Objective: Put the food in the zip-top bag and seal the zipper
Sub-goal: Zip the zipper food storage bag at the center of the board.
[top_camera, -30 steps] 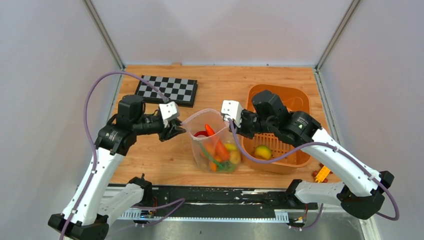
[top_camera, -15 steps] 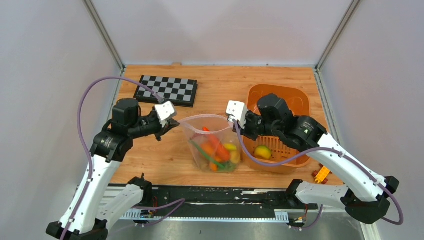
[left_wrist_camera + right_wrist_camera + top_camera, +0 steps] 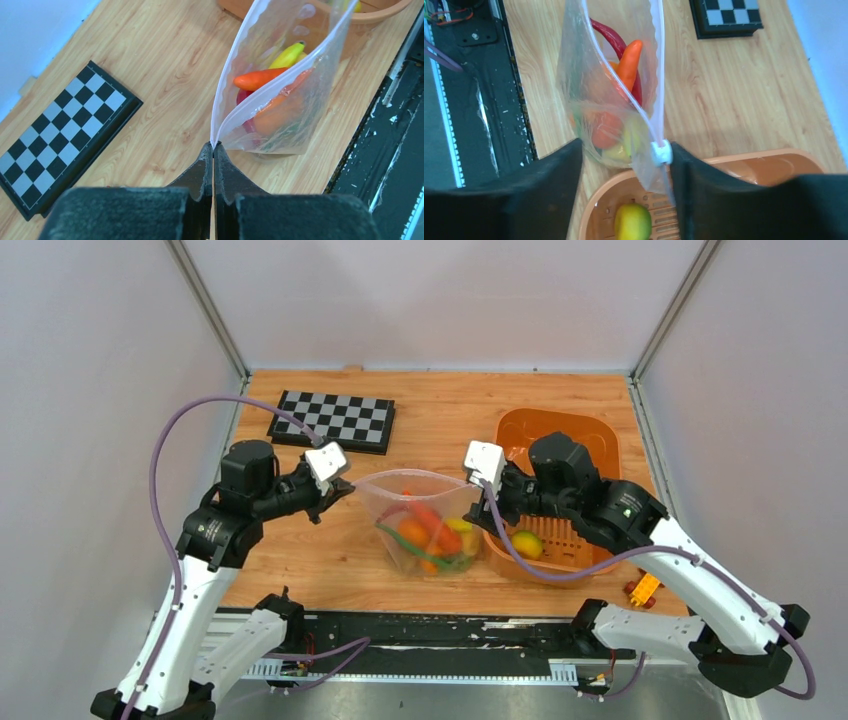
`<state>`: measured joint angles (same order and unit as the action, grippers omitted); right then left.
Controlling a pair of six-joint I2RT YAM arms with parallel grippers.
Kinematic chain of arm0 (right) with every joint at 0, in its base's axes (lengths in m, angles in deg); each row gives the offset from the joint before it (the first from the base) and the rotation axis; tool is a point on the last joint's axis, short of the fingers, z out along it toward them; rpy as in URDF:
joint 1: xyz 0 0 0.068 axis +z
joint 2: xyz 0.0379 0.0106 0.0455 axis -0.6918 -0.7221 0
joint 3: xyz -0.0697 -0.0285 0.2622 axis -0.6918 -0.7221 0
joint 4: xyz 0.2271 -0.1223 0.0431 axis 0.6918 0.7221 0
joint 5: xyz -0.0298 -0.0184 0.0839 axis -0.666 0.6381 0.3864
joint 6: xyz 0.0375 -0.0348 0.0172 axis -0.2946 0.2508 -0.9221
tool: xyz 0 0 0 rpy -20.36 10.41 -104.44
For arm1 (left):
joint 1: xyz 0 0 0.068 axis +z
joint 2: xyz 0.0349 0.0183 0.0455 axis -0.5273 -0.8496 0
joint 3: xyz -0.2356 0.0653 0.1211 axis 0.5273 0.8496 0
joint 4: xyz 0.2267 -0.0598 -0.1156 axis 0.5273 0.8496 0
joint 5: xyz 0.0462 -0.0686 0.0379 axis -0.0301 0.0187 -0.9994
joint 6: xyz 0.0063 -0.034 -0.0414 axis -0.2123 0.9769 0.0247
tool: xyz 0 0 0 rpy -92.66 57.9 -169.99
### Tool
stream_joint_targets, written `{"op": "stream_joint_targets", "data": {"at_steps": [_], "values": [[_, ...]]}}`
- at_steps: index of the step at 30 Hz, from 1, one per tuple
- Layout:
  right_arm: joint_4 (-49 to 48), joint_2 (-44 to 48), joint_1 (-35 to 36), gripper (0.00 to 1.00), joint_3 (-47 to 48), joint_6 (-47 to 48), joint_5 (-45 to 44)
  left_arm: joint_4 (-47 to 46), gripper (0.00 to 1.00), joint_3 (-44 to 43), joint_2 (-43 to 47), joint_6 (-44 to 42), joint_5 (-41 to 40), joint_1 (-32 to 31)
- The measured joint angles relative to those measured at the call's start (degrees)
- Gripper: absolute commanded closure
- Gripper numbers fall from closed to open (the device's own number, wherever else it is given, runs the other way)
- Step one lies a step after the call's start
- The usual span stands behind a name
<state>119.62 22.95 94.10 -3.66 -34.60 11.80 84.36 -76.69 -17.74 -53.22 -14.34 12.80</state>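
Change since a second ago: left gripper [image 3: 213, 149], then parted beside the bag's corner, now pinched flat on that corner and drawn leftward; right gripper [image 3: 626, 156], then nearly closed at the opposite end, now shifted toward the basket with jaws standing wide. Bag mouth, formerly rounded, now stretched into a longer, narrower oval. Zip-top bag [image 3: 425, 525]: clear crinkled plastic, faint pale dots, upright on the wooden table [image 3: 450, 410] between the two grippers, just left of the orange basket [image 3: 598, 430], mouth open. Zipper [image 3: 659, 75]: pale strip along the top edge, its two tracks apart; a white slider [image 3: 660, 152] at the right end, touching the inner face of one right finger [image 3: 704, 185], the bag's end hanging loose between the two fingers. Contents: orange carrot [image 3: 629, 65], red chilli [image 3: 611, 37], yellow piece [image 3: 288, 55], green stalk, further orange pieces low down. One yellow-green fruit [image 3: 527, 543] lies in the basket. Checkerboard [image 3: 335, 420] at the far left of the table, well apart.
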Motion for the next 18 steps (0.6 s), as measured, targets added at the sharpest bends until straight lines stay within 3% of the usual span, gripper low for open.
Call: {"op": "stream_joint_targets", "data": {"at_steps": [9,18], "values": [[-7.2,10.1,-1.9,0.25,-10.4,-3.0,-1.1,-0.3,1.0,0.4,1.0,0.0,2.9,0.0],[-15.8,13.5,-15.3,0.29,-18.2,-5.9,6.8,-1.0,1.0,1.4,1.4,0.0,4.3,0.0]]}}
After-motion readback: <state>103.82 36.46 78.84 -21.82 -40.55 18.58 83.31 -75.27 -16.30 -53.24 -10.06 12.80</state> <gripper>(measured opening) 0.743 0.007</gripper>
